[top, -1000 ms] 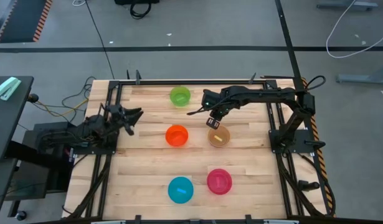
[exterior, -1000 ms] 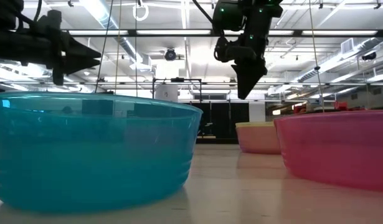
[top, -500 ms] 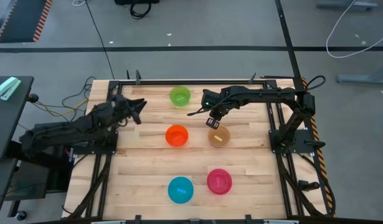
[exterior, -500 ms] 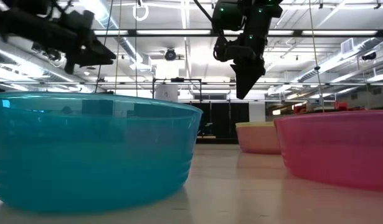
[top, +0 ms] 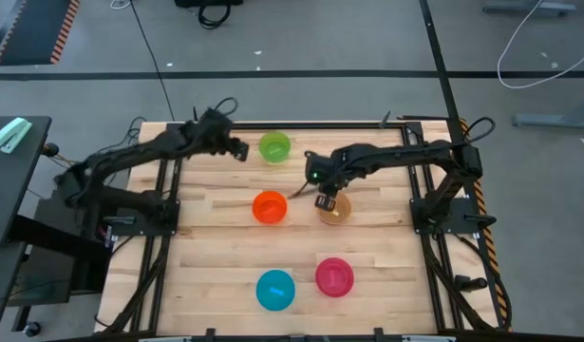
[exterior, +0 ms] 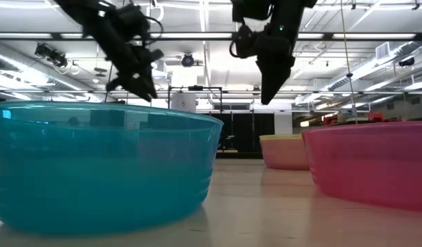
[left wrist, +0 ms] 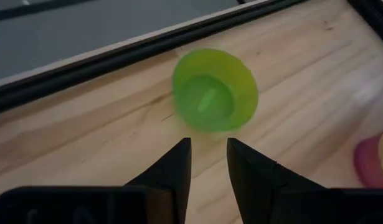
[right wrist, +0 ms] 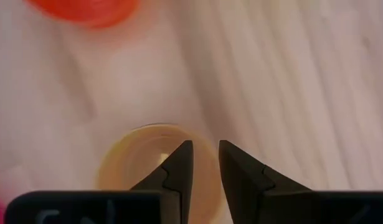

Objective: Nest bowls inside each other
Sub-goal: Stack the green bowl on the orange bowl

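Note:
Five bowls stand upright on the wooden table (top: 216, 256): green (top: 274, 146) at the far side, orange (top: 269, 207) in the middle, yellow (top: 334, 208) to its right, blue (top: 275, 290) and pink-red (top: 335, 276) near the front. My left gripper (top: 236, 150) hangs open just left of the green bowl (left wrist: 214, 90), tipped down toward it, with nothing between its fingers. My right gripper (top: 323, 198) points down, open, above the yellow bowl's (right wrist: 151, 165) left rim and clear of it (exterior: 269, 96). The purple bowl shows only as a purplish wall (left wrist: 367, 163) beside the yellow.
A black frame rail (top: 292, 124) runs along the table's far edge, just behind the green bowl. Side rails (top: 420, 190) and both arm bases stand at the left and right edges. Bare wood lies between the orange bowl and the front bowls.
My left gripper has swung from the table's left edge toward the far edge and rightward, sinking and tipping downward, and now hangs beside the green bowl. My right gripper has drifted a little toward the near edge over the yellow bowl. No bowl has moved.

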